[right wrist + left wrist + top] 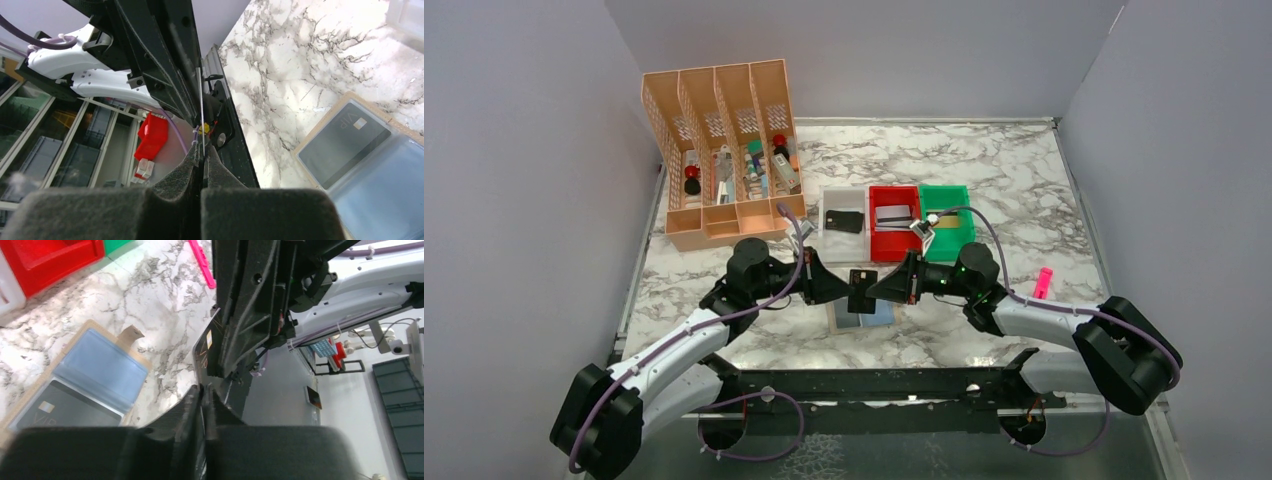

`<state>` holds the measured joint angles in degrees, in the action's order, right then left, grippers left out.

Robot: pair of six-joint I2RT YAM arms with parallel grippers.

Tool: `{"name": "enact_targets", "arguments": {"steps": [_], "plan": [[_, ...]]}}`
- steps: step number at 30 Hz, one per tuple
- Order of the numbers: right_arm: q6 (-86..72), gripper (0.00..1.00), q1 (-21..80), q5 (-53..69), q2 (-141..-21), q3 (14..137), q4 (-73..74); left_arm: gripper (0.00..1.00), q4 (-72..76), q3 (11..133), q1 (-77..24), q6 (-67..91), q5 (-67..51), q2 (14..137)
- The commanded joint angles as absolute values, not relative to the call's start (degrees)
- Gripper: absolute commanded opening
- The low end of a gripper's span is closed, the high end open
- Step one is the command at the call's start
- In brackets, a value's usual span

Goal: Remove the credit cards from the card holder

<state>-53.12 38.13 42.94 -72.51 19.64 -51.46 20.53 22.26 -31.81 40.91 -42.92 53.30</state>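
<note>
A black credit card hangs on edge above the table, pinched from both sides. My left gripper is shut on its left side and my right gripper is shut on its right side. In the left wrist view the card shows a gold chip and runs down between the shut jaws. In the right wrist view it is a thin edge rising from the shut jaws. The card holder lies open on the table below, with a dark card marked VIP in one pocket.
Behind the grippers stand a white bin with a black card, a red bin with a grey card, and a green bin. An orange slotted organizer sits far left. A pink marker lies right.
</note>
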Motion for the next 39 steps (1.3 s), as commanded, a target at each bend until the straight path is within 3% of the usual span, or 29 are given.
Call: {"name": "enact_targets", "arguments": {"steps": [1,6,11,14,21,32,39], "plan": [[-53.31,0.01,37.71,44.33,-72.72,19.07,-53.15,0.29,20.88,22.66,-30.64,40.8,-37.8,52.35],[-47.1,0.01,37.71,38.65,-69.26,21.4,-41.43,0.72,7.51,26.77,-30.59,35.43,-27.09,50.86],[-36.64,0.01,37.71,27.05,-64.88,28.44,-21.83,0.93,-8.74,30.85,-30.59,32.67,-9.76,46.83],[-30.64,0.01,37.71,21.84,-65.02,34.16,-12.04,0.98,-15.89,33.24,-30.59,32.26,-0.38,44.51],[-21.17,0.01,39.33,10.8,-72.37,47.7,1.94,0.99,-25.89,38.73,-30.58,31.1,14.36,39.57],[-4.42,0.01,50.36,-17.93,-91.65,71.58,13.69,0.99,-29.03,38.22,-30.59,25.57,22.02,35.44],[4.51,0.01,53.48,-28.61,-104.5,82.15,15.02,0.99,-30.2,38.55,-30.6,25.52,26.41,33.4]]}}
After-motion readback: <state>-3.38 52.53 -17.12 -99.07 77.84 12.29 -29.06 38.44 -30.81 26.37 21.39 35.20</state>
